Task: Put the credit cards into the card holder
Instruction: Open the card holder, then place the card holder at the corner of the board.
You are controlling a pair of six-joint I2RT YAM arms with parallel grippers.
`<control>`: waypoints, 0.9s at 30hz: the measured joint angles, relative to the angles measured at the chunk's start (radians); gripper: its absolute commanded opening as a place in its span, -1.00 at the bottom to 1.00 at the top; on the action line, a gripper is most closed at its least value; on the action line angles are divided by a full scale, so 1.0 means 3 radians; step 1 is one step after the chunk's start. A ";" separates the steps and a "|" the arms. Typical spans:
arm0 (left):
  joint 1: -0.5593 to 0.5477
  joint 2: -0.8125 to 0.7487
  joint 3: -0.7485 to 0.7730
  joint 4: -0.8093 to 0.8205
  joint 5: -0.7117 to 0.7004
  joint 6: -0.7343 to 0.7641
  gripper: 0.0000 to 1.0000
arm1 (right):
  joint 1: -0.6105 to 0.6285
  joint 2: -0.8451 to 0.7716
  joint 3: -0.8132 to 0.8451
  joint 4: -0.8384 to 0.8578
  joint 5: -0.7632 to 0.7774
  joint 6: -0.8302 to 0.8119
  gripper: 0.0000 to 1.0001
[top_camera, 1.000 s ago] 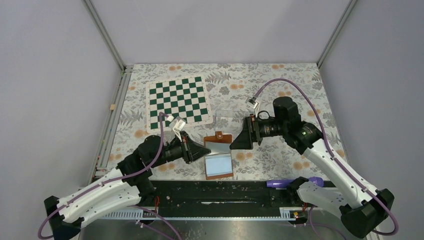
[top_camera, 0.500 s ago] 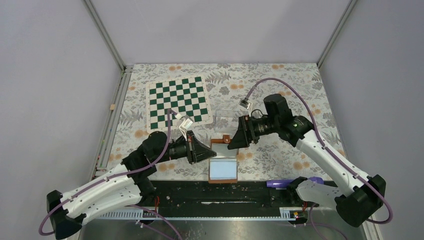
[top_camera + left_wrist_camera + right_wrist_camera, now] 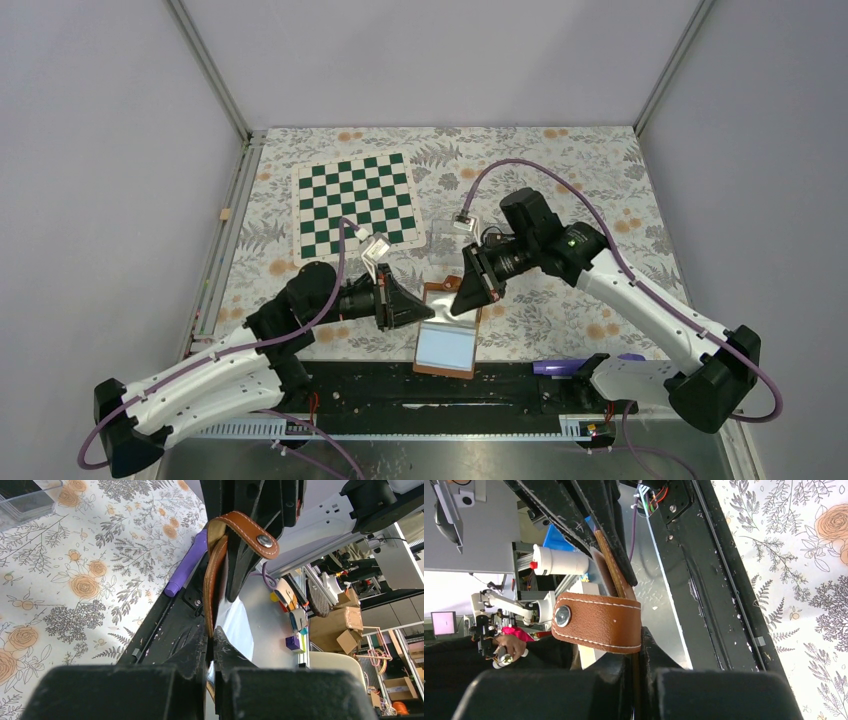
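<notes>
Left gripper [image 3: 412, 310] clamped on the card holder [image 3: 446, 346], left side. Right gripper [image 3: 462, 303] clamped on its brown flap. Holder open, pale sleeves upward.

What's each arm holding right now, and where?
The card holder, by both: left fingers pinch its brown flap at the side, right fingers pinch it beside the snap strap.

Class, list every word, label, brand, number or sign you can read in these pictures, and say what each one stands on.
No text can be read anywhere.
card holder: plain brown leather, no brand shown.
chessboard: green and white squares only, no letters or numbers visible.
cardboard boxes and white bottle in the background: any print is too small or blurred to read.
</notes>
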 measured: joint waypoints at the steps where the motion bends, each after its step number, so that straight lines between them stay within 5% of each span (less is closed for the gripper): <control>1: 0.0000 -0.0001 0.0000 -0.0006 0.0000 0.0000 -0.35 | 0.0000 0.0000 0.0000 0.0000 -0.0014 -0.0001 -1.00; 3: 0.0000 -0.0006 0.0001 0.0000 -0.0006 0.0015 0.51 | 0.0000 0.0000 -0.0006 0.0022 -0.0022 0.0015 -1.00; 6: 0.0001 -0.0024 0.0023 -0.0064 -0.0079 0.0065 0.96 | 0.0000 0.0000 -0.0076 0.0134 -0.0001 0.0126 -1.00; 13: 0.0006 -0.0025 0.0262 -0.0528 -0.0451 0.0195 0.95 | -0.0122 -0.0031 -0.0557 0.0716 0.0113 0.0776 -1.00; 19: 0.0013 0.0154 0.0355 -0.0829 -0.0580 0.0357 0.82 | -0.0409 -0.0294 -0.1264 0.1891 0.0140 0.1859 -1.00; 27: -0.0036 0.0537 0.0318 -0.0838 -0.0582 0.0469 0.74 | -0.0444 -0.0317 -0.1558 0.3234 0.0065 0.3012 -1.00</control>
